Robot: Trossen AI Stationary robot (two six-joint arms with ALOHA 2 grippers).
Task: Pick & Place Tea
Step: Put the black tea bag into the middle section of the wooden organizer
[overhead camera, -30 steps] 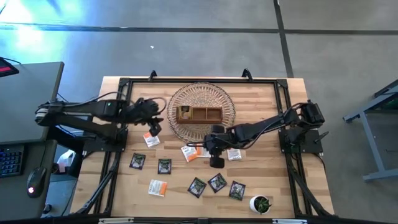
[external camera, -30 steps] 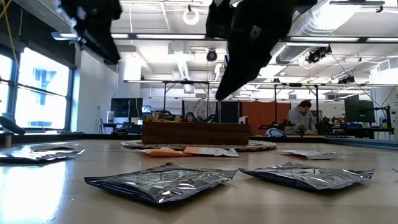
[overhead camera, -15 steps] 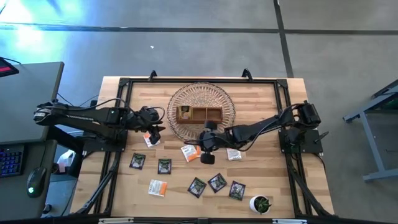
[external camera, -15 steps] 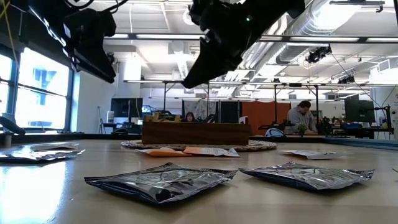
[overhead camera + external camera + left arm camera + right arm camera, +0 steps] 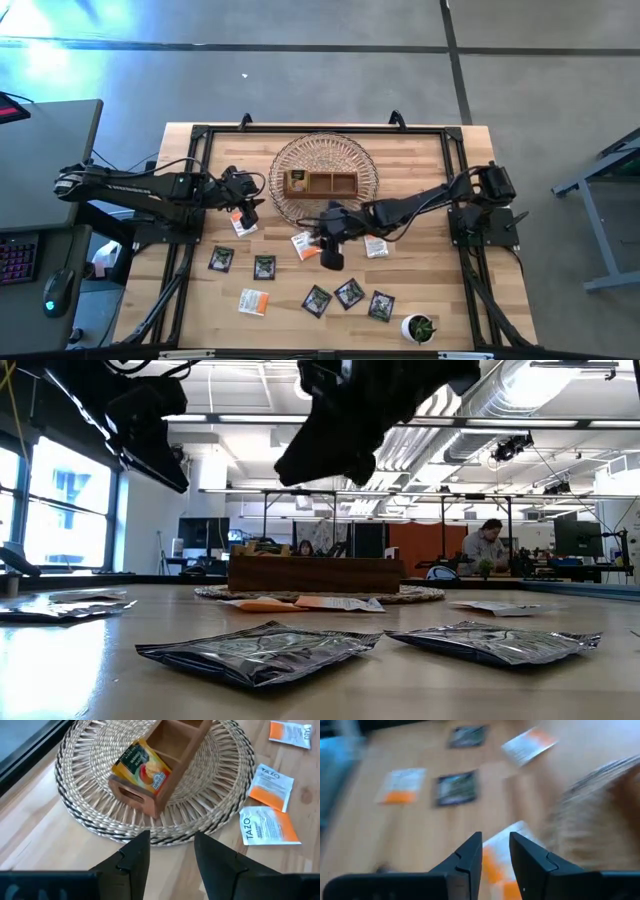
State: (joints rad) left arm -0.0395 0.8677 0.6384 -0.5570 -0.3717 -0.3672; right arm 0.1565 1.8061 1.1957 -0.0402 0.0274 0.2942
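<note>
Right gripper [image 5: 322,232] now sits further left than a second ago, over the white-and-orange sachet [image 5: 375,247] it was beside, at the near edge of the woven mat [image 5: 366,170]. Its jaws stand wider apart. Left gripper [image 5: 248,204] has drawn nearer, over the sachet [image 5: 242,224] left of the mat.

1 yellow-red tea sachet [image 5: 141,766] leans tilted in the wooden tray's [image 5: 176,751] end compartment. White-and-orange sachets [image 5: 303,246] and black sachets [image 5: 349,293] lie flat, scattered across the table [image 5: 430,170].

"TAZO" is printed on two white-and-orange tea sachets [image 5: 270,784] [image 5: 267,826].
</note>
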